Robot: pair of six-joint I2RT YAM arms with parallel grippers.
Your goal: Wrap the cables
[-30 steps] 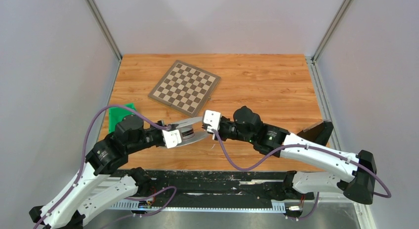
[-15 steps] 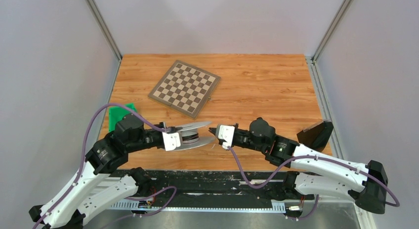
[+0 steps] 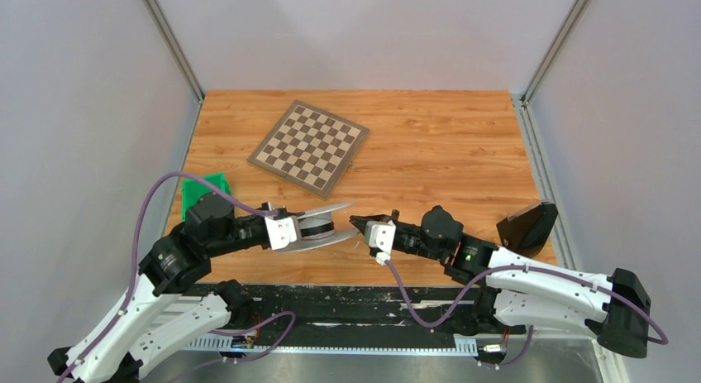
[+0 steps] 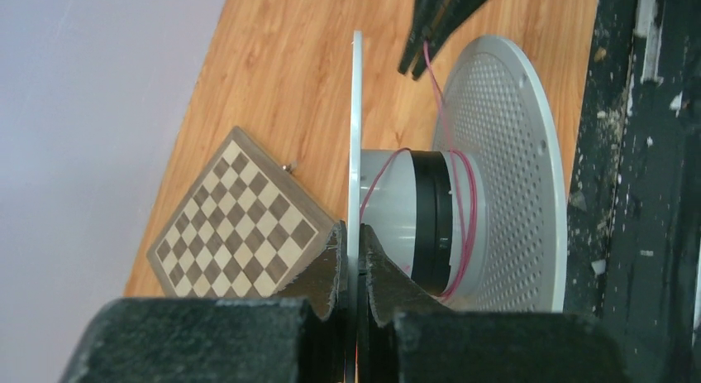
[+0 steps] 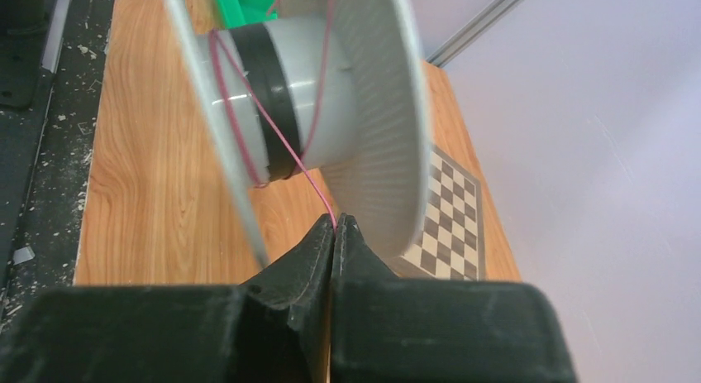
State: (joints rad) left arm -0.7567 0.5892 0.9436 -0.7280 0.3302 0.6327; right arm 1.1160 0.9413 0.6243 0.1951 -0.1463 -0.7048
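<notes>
A grey spool [image 3: 318, 227] with two wide flanges and a black band round its core is held above the table's near edge. My left gripper [image 4: 355, 242] is shut on the edge of one flange [image 4: 356, 135]. A thin pink cable [image 4: 463, 193] loops loosely round the core. My right gripper [image 5: 335, 226] is shut on the cable [image 5: 285, 147], which runs taut from its tips to the core [image 5: 281, 102]. In the top view the right gripper [image 3: 357, 222] sits just right of the spool.
An unfolded chessboard [image 3: 309, 146] lies at the back middle of the wooden table. A green bin [image 3: 201, 193] sits by the left arm. A black box [image 3: 526, 224] stands at the right edge. A dark rail [image 3: 347, 304] runs along the near edge.
My right gripper has drawn back to the right and toward the near edge, away from the spool, pulling the cable with it. The left gripper and spool have shifted only slightly.
</notes>
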